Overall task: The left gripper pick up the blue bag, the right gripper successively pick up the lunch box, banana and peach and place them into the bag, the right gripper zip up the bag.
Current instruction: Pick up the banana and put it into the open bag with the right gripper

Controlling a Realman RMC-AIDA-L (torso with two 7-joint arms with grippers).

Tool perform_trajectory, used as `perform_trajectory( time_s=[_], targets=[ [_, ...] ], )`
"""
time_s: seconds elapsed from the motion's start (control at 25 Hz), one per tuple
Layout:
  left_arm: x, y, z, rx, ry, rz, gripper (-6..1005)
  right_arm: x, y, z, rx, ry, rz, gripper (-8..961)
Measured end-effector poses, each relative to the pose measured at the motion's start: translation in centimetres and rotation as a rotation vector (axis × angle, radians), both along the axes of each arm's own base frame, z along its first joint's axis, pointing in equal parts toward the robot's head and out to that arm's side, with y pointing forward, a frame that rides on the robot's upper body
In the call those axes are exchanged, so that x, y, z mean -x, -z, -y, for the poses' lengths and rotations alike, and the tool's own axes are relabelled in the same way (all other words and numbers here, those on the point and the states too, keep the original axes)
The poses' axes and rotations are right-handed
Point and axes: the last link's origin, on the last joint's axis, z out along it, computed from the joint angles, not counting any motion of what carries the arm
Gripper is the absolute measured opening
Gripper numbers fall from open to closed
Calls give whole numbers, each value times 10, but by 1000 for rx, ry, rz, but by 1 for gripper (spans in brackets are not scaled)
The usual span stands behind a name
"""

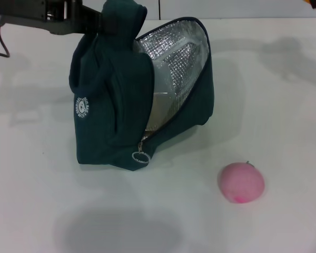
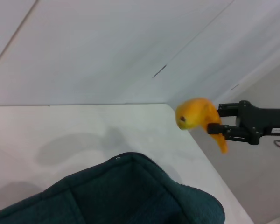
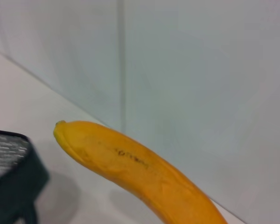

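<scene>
A dark teal fabric lunch bag [image 1: 113, 105] with silver lining is held upright, its mouth unzipped and gaping; a round pink peach [image 1: 240, 182] is set on the table, apart; a yellow banana [image 2: 198, 119] is held aloft.

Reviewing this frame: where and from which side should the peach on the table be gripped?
Grip the peach across its round middle, coming straight down from above. It sits alone on the table, apart from the bag, so both its flanks are free for the fingers.

Illegible round white emblem on the blue bag [image 1: 118, 100]; unreadable dark print on the banana [image 3: 140, 172].
</scene>
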Motion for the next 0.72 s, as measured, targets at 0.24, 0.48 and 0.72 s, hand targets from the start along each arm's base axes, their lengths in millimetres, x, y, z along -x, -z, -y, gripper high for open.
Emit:
perform_trajectory(
  time_s=[0.24,0.48,0.72],
  targets=[
    [-1,1,0,3,1,7,41,45,-1,0,95,-79,30,486],
    [-4,3,0,4,6,11,41,77,21,2,195,-152,88,493],
    [-5,3,-1,-2,13,11,42,93,54,4,260,-180,200,501]
  ],
)
